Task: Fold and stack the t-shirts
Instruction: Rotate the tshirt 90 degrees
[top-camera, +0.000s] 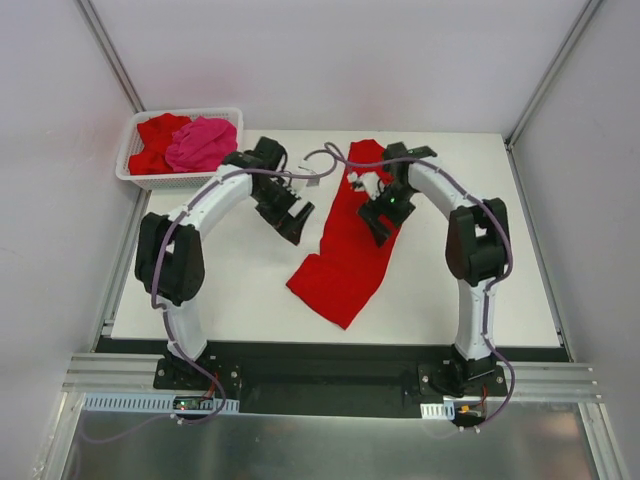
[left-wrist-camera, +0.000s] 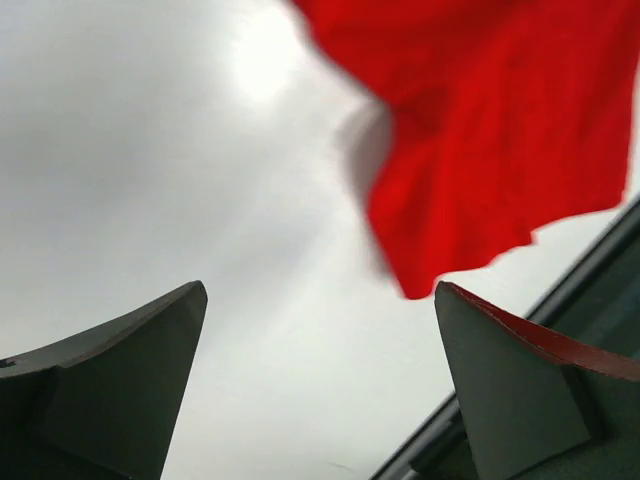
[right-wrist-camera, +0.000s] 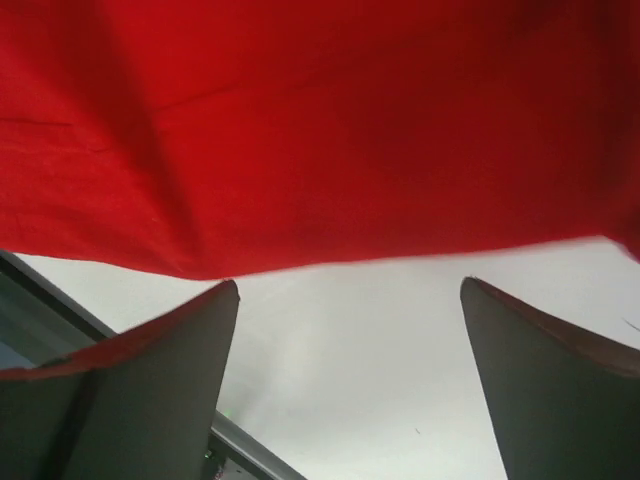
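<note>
Spanning the white table (top-camera: 240, 290) between pale walls (top-camera: 330, 60), a red t-shirt (top-camera: 345, 255)

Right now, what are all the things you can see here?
Table: 1, white, in front of the arms.
Basket: 1, white, at the table's far left corner.
Long shirt: 1, red, lying mid-table in a strip that runs near to far.
Basket shirt: 1, red, bunched in the basket's left side.
Pink shirt: 1, pink, bunched in the basket's right side.
Left arm: 1, white and black, bolted at the near edge.
Right arm: 1, white and black, bolted at the near edge.
Left gripper: 1, dark, open, over bare table just left of the long shirt.
Right gripper: 1, dark, open, over the long shirt.
</note>
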